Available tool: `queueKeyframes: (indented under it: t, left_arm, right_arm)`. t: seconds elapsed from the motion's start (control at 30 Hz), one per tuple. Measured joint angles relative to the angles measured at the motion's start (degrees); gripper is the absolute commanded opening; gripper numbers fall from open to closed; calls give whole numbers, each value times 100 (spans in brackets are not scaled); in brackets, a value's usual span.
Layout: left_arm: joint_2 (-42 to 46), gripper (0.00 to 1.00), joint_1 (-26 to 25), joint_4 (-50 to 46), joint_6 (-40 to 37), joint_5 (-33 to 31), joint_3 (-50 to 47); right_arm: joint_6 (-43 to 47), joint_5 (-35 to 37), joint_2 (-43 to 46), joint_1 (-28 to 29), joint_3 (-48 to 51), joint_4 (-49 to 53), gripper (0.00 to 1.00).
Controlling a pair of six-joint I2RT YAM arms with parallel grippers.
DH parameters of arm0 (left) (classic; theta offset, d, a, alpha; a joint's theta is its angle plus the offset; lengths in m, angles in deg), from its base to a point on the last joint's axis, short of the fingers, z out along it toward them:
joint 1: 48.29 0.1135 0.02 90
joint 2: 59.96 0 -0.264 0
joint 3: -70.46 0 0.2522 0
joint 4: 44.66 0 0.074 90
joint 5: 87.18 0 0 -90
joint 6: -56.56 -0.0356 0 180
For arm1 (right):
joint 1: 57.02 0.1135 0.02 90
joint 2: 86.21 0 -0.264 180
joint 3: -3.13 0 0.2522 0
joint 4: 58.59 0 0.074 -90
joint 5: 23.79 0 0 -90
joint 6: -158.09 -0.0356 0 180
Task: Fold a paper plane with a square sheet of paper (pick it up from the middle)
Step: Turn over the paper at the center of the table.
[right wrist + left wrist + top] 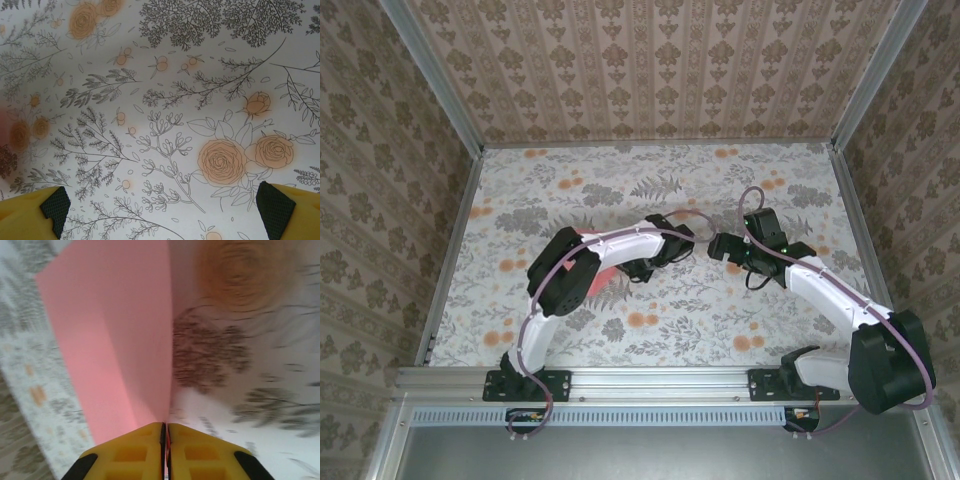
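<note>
The salmon-pink sheet of paper [115, 340] rises from my left gripper [166, 426] with a lengthwise crease running away from the fingers. The yellow fingers [135, 450] are pressed almost together, with a pink edge pinched between them. In the top view the paper [608, 275] peeks out under the left arm, near the left gripper [640, 266]. Most of its outline is hidden, so I cannot tell whether it has the paper plane's shape. My right gripper [720, 246] hovers to the right of it; in its wrist view the right gripper [162, 215] stands wide open over bare cloth.
A floral-printed cloth [720, 320] with orange flowers covers the table. Patterned walls [650, 70] close in the back and both sides, with metal rails [450, 260] along the edges. The two grippers are close together near the table's middle.
</note>
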Motion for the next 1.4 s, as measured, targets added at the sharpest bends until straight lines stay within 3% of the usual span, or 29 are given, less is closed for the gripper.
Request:
queueKeyframes:
  t: [0.4, 0.83, 0.93, 1.03, 1.17, 1.27, 1.4]
  left_arm:
    - [487, 22, 155, 1346, -105, 1692, -723]
    - [1357, 50, 822, 2887, -83, 3591, -1908]
    - [1467, 50, 881, 3139, -79, 3880, -2087]
    - [1513, 44, 901, 3289, -74, 4048, -2184]
    - [1569, 35, 911, 3407, -33, 4096, -2297]
    - [1593, 28, 933, 3449, 15, 4076, -2365]
    - [1628, 19, 949, 3497, 76, 4033, -2437]
  right_arm:
    - [-136, -57, -2, -15, 39, -2, 100]
    - [-289, -535, -201, -20, 44, -111, 98]
    - [-348, -778, -291, -20, 52, -308, 96]
    - [-503, -1025, -435, 52, 57, -555, 93]
    - [-782, -1209, -855, 358, 50, -879, 81]
    - [-1034, -1335, -1311, 699, 22, -1097, 64]
    - [-1377, -1484, -1891, 1191, -170, -1414, 33]
